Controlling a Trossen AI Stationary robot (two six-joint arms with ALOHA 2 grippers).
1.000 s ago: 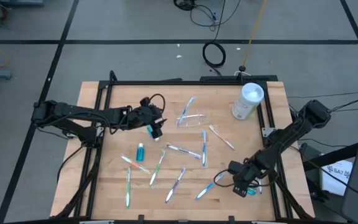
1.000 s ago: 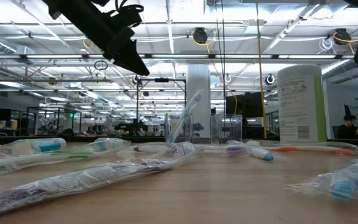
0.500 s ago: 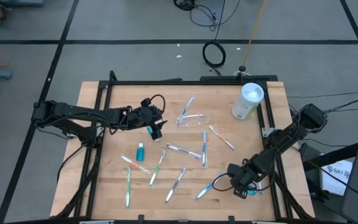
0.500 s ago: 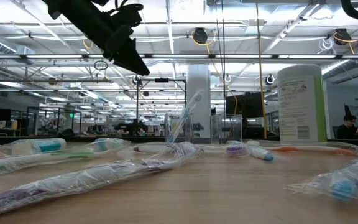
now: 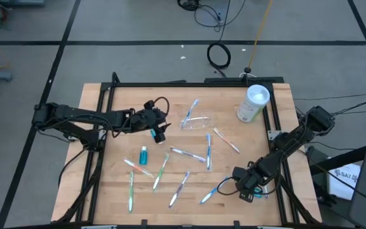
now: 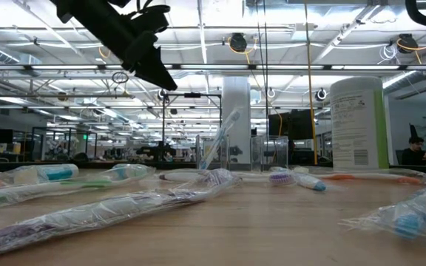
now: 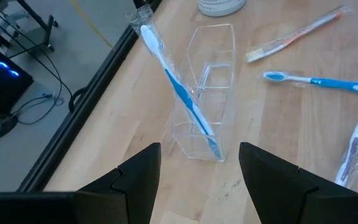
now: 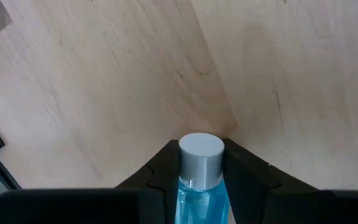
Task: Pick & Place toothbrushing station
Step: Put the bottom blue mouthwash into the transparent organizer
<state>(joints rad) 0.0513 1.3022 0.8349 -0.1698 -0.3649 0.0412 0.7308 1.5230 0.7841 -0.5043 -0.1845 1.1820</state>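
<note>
The clear plastic cup (image 7: pixel 207 93) is on the table's far middle, and a wrapped blue toothbrush (image 7: pixel 179 87) sticks into it and leans out. My left gripper (image 5: pixel 162 129) hangs open and empty above the table, left of the cup (image 5: pixel 197 122). Two teal tubes (image 5: pixel 143 154) (image 5: pixel 153 133) lie on the table near it. Several wrapped toothbrushes (image 5: pixel 189 154) lie scattered across the middle. My right gripper (image 5: pixel 246 189), at the near right, is shut on a teal tube (image 8: pixel 197 183) with a grey cap. My right gripper pinches the teal tube between its two fingers (image 8: pixel 160 168), one on each side of the grey cap (image 8: pixel 201 151). The tube lies across the fingers, its cap between their tips. The cap shows clear of the table; the tube's rear is hidden by the gripper.
A tall white cylindrical container (image 5: pixel 253 104) stands at the far right corner. A black frame (image 5: pixel 189 83) runs around the wooden table. Bare wood lies at the near right by the right gripper and along the far left.
My right gripper has moved down slightly toward the table and is still moving.
</note>
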